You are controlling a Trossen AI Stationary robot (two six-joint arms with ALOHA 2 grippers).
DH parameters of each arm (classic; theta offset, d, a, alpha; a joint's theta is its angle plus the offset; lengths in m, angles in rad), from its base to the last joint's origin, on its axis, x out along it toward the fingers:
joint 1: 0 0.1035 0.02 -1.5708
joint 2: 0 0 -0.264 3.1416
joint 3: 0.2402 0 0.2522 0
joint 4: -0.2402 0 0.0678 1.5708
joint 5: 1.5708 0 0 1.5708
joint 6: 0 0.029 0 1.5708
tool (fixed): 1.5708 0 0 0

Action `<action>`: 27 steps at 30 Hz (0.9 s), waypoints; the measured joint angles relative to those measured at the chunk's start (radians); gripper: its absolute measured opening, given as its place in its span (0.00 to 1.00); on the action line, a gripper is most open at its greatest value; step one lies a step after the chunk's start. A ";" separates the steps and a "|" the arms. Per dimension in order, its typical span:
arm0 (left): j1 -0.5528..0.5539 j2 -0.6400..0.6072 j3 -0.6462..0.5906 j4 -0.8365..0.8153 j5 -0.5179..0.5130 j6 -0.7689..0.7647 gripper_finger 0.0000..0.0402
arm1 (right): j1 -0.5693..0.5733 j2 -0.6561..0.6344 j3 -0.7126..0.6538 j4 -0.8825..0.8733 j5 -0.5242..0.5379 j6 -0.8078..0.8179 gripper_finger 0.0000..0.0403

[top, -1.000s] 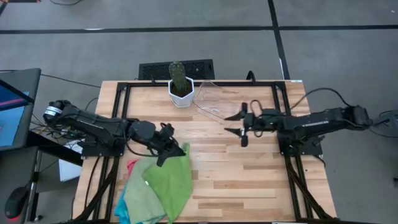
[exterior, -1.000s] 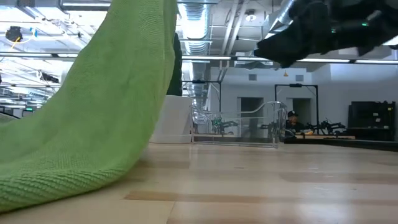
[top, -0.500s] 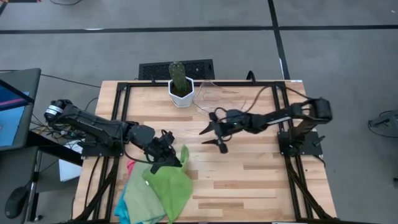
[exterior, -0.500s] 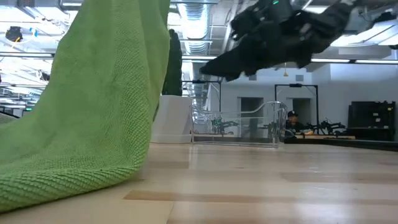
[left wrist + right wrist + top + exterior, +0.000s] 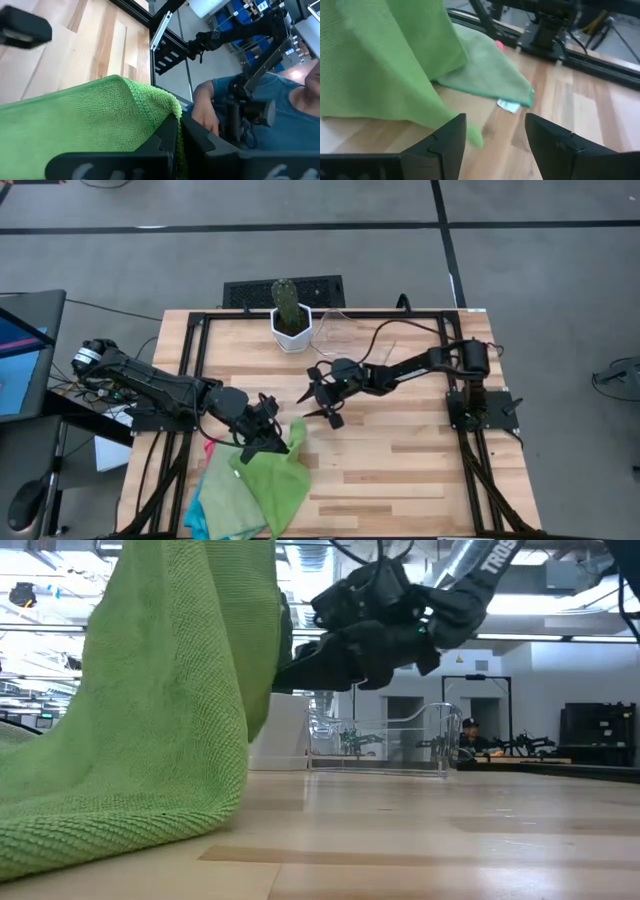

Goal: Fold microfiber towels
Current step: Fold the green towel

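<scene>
The bright green microfiber towel (image 5: 275,475) is hanging from the left gripper (image 5: 283,442), clenched on its corner, beside the towel pile (image 5: 220,500). The right gripper (image 5: 318,398) is hovering released just beside it; the right wrist view and the high view show a pink towel (image 5: 497,44).

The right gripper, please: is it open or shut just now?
Open: the right gripper's fingers stand apart, nothing between them, near the lifted green towel.

lifted towel (image 5: 278,480): bright green, fine knit texture
towel beneath (image 5: 218,498): pale green
pile edges: turquoise (image 5: 193,523), hot pink (image 5: 210,446)
table (image 5: 400,470): light wood planks
cactus pot (image 5: 291,333): white
</scene>
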 joint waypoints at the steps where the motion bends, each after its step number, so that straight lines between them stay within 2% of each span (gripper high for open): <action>1: 0.000 0.000 0.000 0.000 -0.002 -0.001 0.00 | 0.001 0.013 0.013 -0.002 -0.014 -0.001 0.57; 5: 0.000 0.000 0.000 -0.001 -0.011 -0.002 0.00 | 0.005 0.061 0.038 -0.026 -0.025 0.000 0.57; 9: 0.000 0.000 0.000 -0.006 -0.017 0.008 0.00 | -0.006 0.055 0.039 -0.082 -0.032 0.002 0.57; 18: 0.002 0.000 0.000 -0.006 -0.019 0.010 0.00 | -0.078 -0.009 0.037 -0.380 -0.041 0.052 0.57; 23: 0.002 0.000 -0.001 -0.007 -0.039 0.013 0.00 | -0.033 -0.009 0.037 -0.357 -0.068 0.061 0.57; 27: 0.003 0.000 -0.001 -0.007 -0.042 0.013 0.00 | 0.033 -0.009 0.037 -0.306 -0.015 0.053 0.57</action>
